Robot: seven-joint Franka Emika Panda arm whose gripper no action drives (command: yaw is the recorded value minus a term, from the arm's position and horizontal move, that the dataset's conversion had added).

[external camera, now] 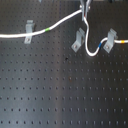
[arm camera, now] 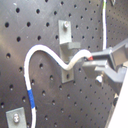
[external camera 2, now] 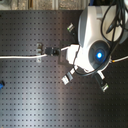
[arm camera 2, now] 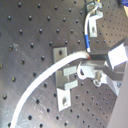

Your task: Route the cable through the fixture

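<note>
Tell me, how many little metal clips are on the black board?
4: one clip toward the first exterior view's left, one clip in the middle, one clip toward its right. One more is mostly hidden under my right gripper.

Black perforated table (external camera: pixel 60 95) filling both exterior views, holes in a regular grid. Two of the grey clips: one (external camera: pixel 28 31) toward the first exterior view's left, another (external camera: pixel 111 39) toward the first exterior view's right, well apart.
</note>
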